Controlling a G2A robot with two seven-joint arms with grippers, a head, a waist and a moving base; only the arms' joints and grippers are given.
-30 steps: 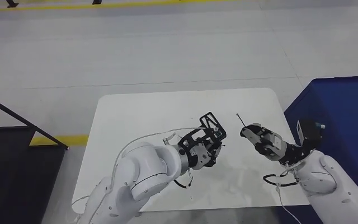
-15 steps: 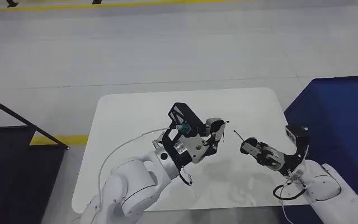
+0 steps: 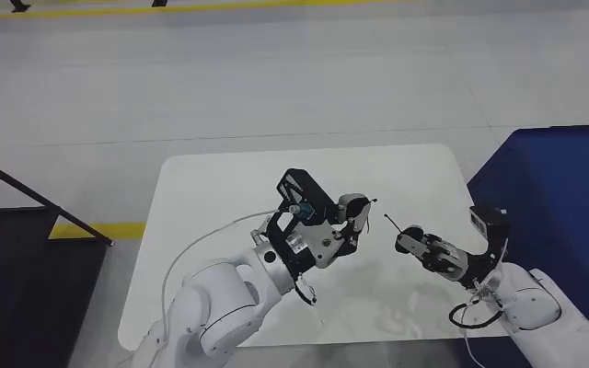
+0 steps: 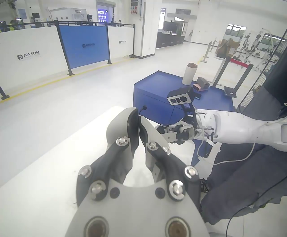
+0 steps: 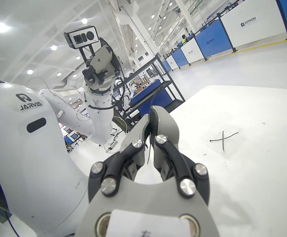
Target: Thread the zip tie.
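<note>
Large industrial hall serving as robot test floor. Evidence: broad pale sealed floor (image 3: 276, 83) marked with yellow lane stripe (image 3: 97, 229); high white ceiling (image 5: 33, 13) with rows of round lamps (image 5: 53, 47); work bays fenced by blue panels (image 4: 84, 46) and white panels (image 4: 27, 58) on black posts; wire-mesh fence (image 4: 269, 58); belt stanchions (image 4: 241, 62); metal rack (image 5: 166, 87); blue cabinet (image 4: 157, 89) beside white table (image 3: 221, 193); humanoid figures on stands (image 4: 255, 42) far back.
</note>
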